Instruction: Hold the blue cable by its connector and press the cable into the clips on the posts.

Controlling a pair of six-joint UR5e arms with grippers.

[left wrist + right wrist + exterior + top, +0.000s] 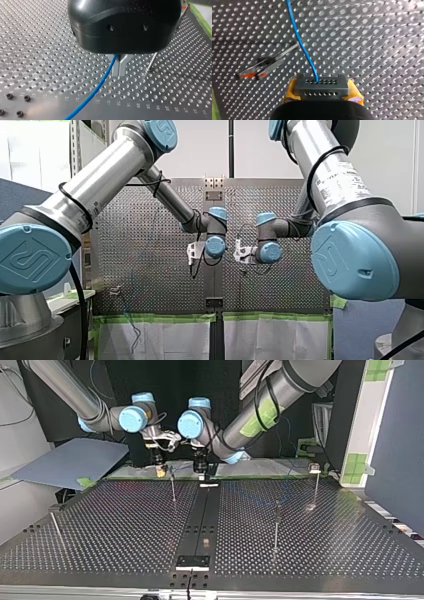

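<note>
Plainly, left claw (119, 73) pinches the blue cable (95, 91), right claw (322, 89) grips its connector (321, 85), above a perforated table (125, 525) edged with green tape (150, 318).

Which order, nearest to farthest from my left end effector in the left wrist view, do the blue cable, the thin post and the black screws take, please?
1. Blue cable: between the fingers of the left end effector.
2. Thin post: close beside the fingers, apart from them.
3. Black screws: farthest, on the cable's side, opposite the post.
</note>
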